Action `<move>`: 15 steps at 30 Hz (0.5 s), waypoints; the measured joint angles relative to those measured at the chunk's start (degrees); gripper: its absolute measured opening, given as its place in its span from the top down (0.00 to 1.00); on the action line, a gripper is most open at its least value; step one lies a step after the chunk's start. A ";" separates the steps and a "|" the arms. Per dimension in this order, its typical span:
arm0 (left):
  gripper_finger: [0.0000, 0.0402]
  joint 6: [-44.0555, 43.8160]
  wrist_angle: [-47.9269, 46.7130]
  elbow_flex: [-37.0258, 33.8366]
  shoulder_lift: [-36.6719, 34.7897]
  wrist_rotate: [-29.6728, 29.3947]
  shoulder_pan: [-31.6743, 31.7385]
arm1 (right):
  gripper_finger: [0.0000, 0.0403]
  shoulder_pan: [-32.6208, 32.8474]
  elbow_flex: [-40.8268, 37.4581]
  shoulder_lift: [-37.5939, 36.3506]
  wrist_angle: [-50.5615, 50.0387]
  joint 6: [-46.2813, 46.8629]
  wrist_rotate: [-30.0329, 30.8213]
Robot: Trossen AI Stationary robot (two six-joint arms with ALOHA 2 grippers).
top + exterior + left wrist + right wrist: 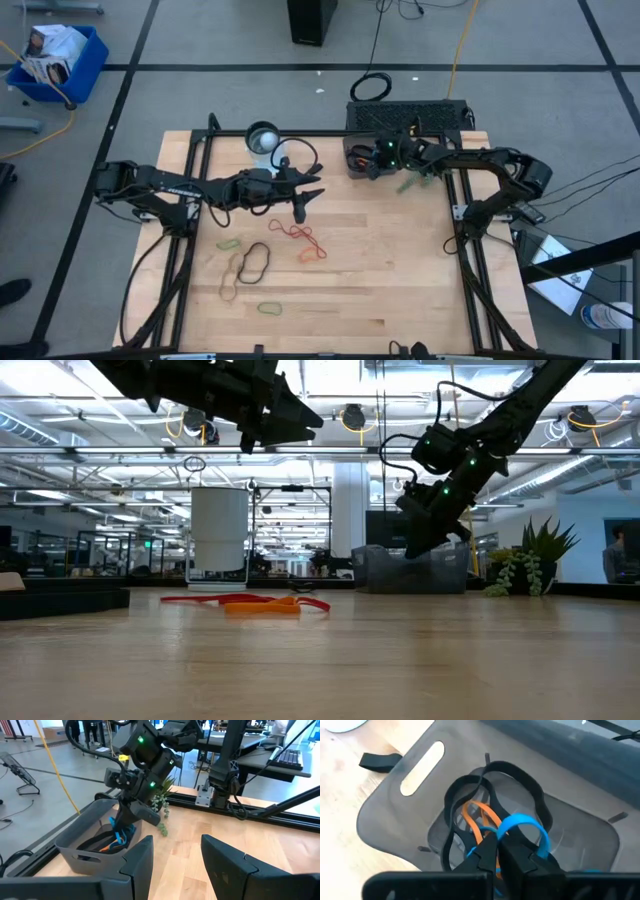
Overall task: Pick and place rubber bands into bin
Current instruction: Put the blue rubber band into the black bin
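Now right claw [499, 851] over bin [395, 815]

A white round cylinder [263, 138] stands on the wooden table [380, 270], a blue crate [58, 62] on the floor.

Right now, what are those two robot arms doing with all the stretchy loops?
The right gripper is over the grey bin, pinching a blue rubber band just above the black and orange bands already inside. The left gripper hovers open above the middle of the table, holding nothing. More rubber bands, orange-red, black, tan and green, lie loose on the wood, not yet picked up.
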 joint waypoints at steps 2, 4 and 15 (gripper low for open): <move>0.56 -0.02 0.00 0.00 0.00 0.01 0.00 | 0.95 0.01 0.01 -0.56 0.66 0.07 -0.01; 0.56 -0.02 -0.01 0.00 0.01 0.00 -0.06 | 0.94 0.01 0.04 -0.98 0.68 -0.21 -0.02; 0.56 -0.21 -0.02 0.00 0.01 1.02 -0.31 | 0.67 0.12 0.04 -1.13 0.17 0.19 -0.04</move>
